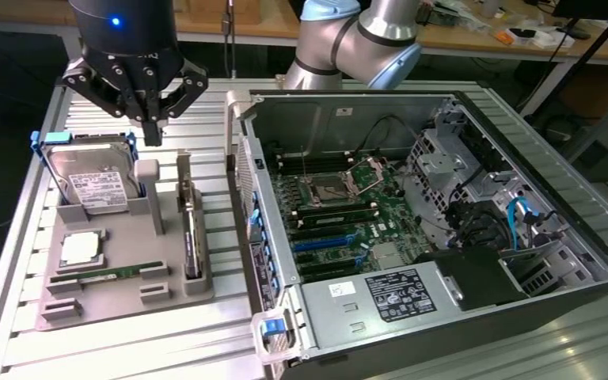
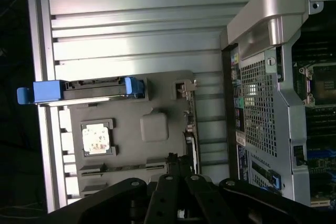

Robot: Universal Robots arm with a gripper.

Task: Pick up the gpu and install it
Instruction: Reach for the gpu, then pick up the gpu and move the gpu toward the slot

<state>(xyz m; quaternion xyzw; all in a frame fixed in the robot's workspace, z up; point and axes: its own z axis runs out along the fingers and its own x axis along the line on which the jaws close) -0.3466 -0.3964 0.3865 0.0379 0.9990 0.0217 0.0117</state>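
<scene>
The gpu [image 1: 191,237] is a thin dark card standing on its edge in a slot along the side of the grey holder tray [image 1: 124,305] nearest the computer case. In the wrist view the gpu [image 2: 190,129] shows edge-on, with its silvery bracket at one end. My gripper [image 1: 153,133] hangs above the tray's far end, between the hard drive and the gpu, touching neither. Its fingers are shut with nothing between them. In the wrist view the gripper [image 2: 176,162] sits close beside the gpu's edge.
The tray also carries a silver hard drive in a blue frame [image 1: 93,180], a CPU chip [image 1: 80,249] and a green RAM stick [image 1: 108,274]. The open computer case [image 1: 515,150] lies at the exterior view's right, its motherboard with blue slots [image 1: 325,241] exposed.
</scene>
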